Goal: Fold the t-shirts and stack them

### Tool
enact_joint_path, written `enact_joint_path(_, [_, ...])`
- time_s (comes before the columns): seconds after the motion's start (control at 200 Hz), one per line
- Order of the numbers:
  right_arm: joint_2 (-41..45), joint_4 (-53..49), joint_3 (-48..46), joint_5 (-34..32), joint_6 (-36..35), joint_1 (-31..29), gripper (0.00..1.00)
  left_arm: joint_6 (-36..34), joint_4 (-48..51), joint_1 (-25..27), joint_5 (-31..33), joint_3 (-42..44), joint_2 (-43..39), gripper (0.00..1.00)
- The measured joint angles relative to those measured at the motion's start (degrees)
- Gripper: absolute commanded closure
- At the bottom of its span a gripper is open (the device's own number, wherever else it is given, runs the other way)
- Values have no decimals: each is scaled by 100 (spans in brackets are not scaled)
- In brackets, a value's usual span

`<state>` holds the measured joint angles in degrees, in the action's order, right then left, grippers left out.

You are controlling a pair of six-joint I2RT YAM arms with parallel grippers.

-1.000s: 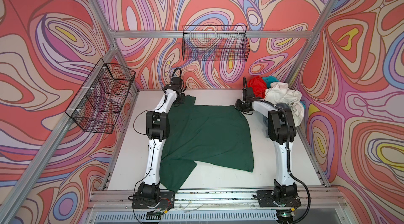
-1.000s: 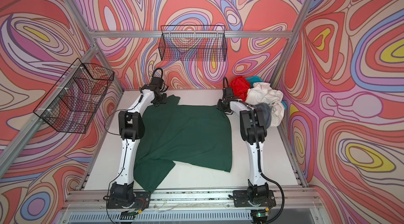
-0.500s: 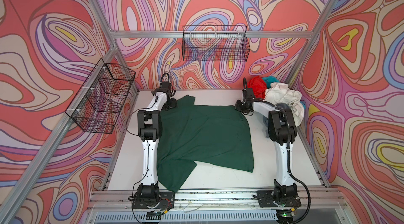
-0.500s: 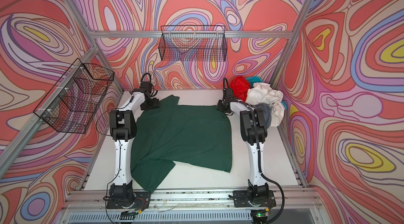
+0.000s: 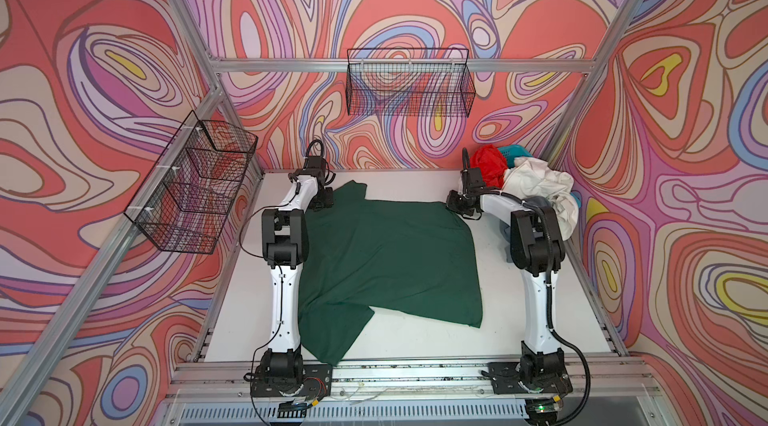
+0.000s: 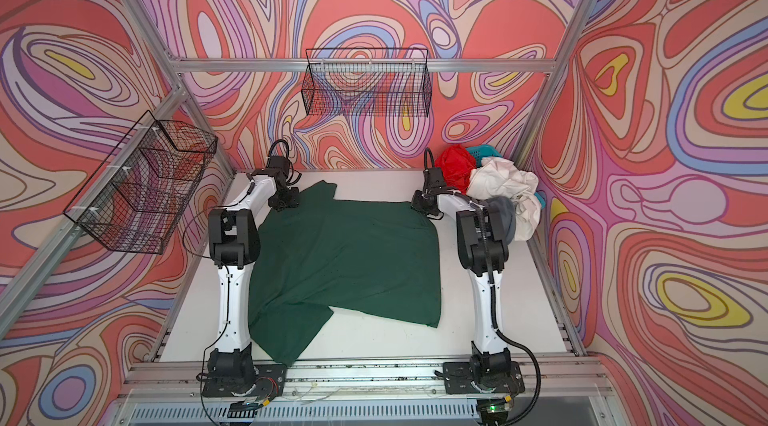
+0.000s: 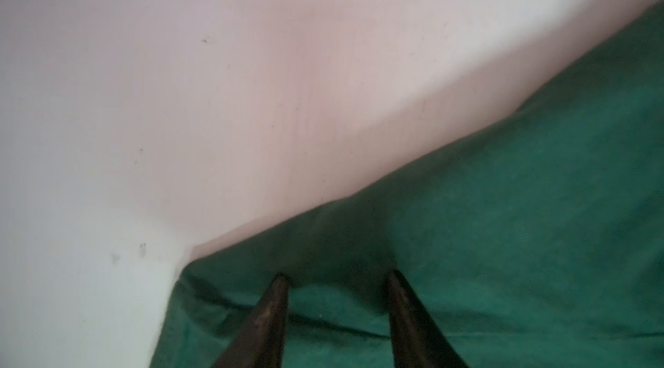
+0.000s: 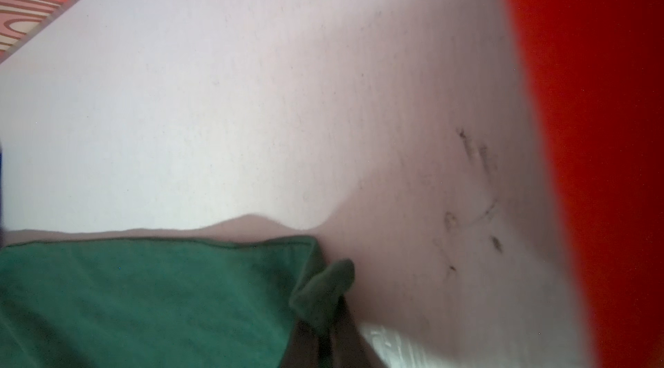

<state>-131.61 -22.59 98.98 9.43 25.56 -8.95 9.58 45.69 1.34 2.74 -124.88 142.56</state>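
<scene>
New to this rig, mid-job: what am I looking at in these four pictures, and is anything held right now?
Two white robot arms stand at a table, each ending in a two-fingered gripper. The wide pictures come from one overhead camera pair; the close-ups from cameras on the wrists. A dark green t-shirt lies spread on the table. A red t-shirt, an off-white t-shirt and a grey-blue t-shirt are heaped at a turquoise basket, far right. The right gripper is shut on the green shirt's corner. The left gripper has its jaws apart, tips on the cloth.
</scene>
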Motion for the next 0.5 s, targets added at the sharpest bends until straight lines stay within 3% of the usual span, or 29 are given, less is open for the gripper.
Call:
enact_joint_path(0.125, [0, 26, 0, 92, 0, 0, 100, -7, 39, 11, -57, -17, 4, 100])
enact_joint_path(0.496, [0, 151, 2, 313, 2, 0, 100, -28, 20, 11, -68, 0, -9, 100])
